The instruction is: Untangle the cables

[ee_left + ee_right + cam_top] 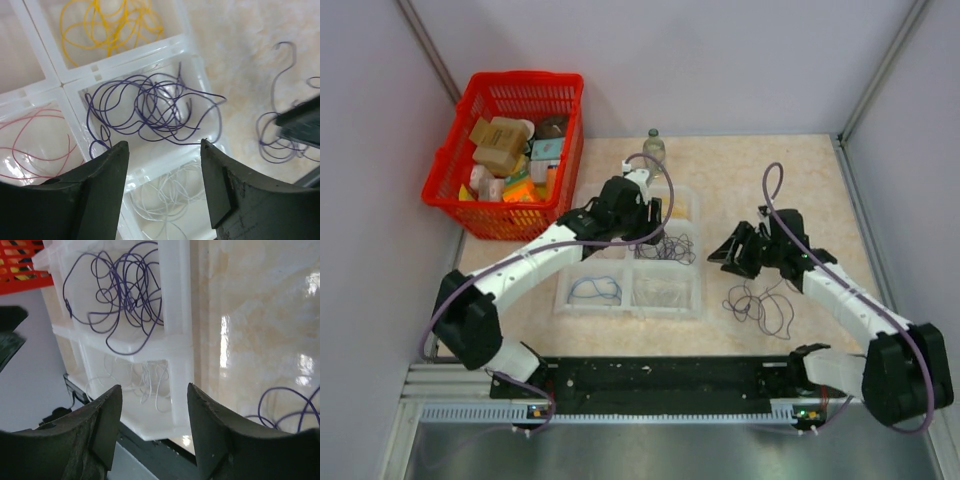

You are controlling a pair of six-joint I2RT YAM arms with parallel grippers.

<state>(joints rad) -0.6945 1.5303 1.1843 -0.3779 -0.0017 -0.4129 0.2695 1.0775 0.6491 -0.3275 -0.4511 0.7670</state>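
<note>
The cables are thin wire loops. A dark purple bunch (pixel 150 105) lies in one compartment of a clear tray (pixel 698 300); it also shows in the top view (pixel 670 246) and the right wrist view (pixel 125 295). Other compartments hold yellow loops (pixel 110 25), pink loops (pixel 30 145), white loops (pixel 170 197) and a blue loop (pixel 595 290). A loose purple tangle (pixel 760 305) lies on the table right of the tray. My left gripper (pixel 162 145) is open and empty above the purple compartment. My right gripper (pixel 154 387) is open and empty beside the tray's right edge.
A red basket (pixel 455 160) of boxes stands at the back left. A small bottle (pixel 654 146) stands behind the tray. Grey walls enclose the table on the left, back and right. A black rail (pixel 650 380) runs along the near edge.
</note>
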